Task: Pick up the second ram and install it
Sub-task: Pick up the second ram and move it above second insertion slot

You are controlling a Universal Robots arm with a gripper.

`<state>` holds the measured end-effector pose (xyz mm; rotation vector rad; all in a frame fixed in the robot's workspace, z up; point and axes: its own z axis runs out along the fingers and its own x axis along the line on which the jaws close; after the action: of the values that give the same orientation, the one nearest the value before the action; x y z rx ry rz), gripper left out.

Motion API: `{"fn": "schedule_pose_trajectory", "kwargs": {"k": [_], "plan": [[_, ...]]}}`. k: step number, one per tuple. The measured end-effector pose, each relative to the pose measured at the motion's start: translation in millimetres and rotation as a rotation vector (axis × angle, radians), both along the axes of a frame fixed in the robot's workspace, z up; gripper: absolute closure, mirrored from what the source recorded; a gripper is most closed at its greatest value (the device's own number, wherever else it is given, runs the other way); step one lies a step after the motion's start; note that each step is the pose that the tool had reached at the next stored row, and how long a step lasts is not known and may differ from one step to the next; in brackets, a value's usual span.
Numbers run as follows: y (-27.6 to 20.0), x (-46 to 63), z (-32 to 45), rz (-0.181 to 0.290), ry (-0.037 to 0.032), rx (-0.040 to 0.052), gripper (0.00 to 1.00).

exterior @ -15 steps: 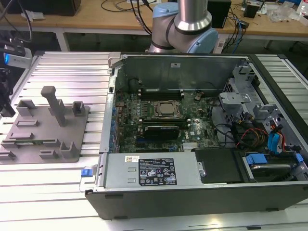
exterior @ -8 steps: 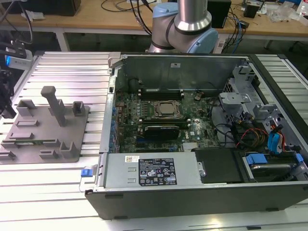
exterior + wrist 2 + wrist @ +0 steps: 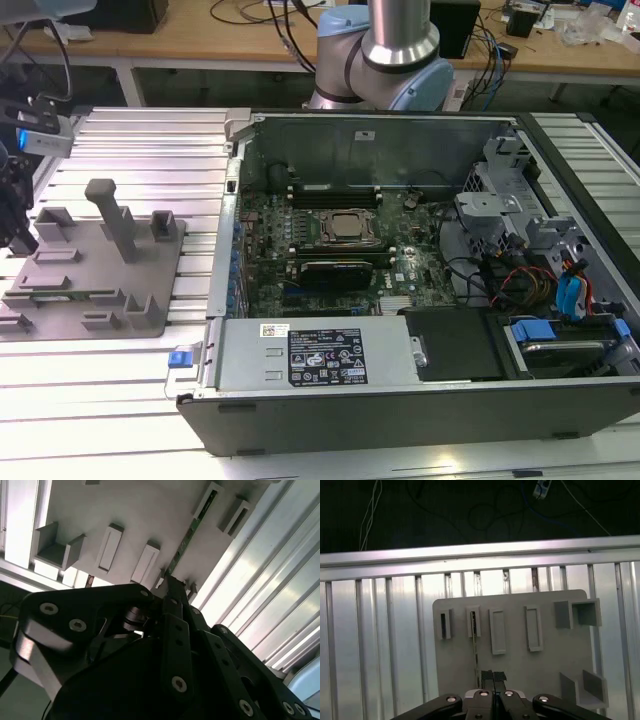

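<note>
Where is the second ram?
In the second wrist view the second ram stands in the grey fixture, beside the hand; the fixture lies at the exterior view's left.

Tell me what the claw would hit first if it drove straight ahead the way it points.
Most likely the second ram, the green stick slotted in the grey fixture; the claw aims at its near end. Depth is unclear, so contact cannot be judged.

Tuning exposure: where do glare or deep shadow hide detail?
Exterior view: glare washes out the slatted table along its near edge. Second wrist view: the gripper is dark against bright slats. First wrist view: background beyond the table is black; fixture evenly lit.
</note>
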<state>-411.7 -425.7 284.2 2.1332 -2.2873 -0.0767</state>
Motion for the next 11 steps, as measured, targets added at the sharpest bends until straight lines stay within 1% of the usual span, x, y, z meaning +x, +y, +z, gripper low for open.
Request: {"fn": "schedule_pose_trajectory", "kwargs": {"k": [3, 5, 11], "plan": [[-1.3, 0.0, -3.5, 0.0, -0.0001, 0.0001, 0.92], [-2.6, 0.0, -7.9, 0.0, 0.0, 0.0001, 0.92], [-5.4, 0.0, -16.0, 0.0, -0.0001, 0.0, 0.92]]}}
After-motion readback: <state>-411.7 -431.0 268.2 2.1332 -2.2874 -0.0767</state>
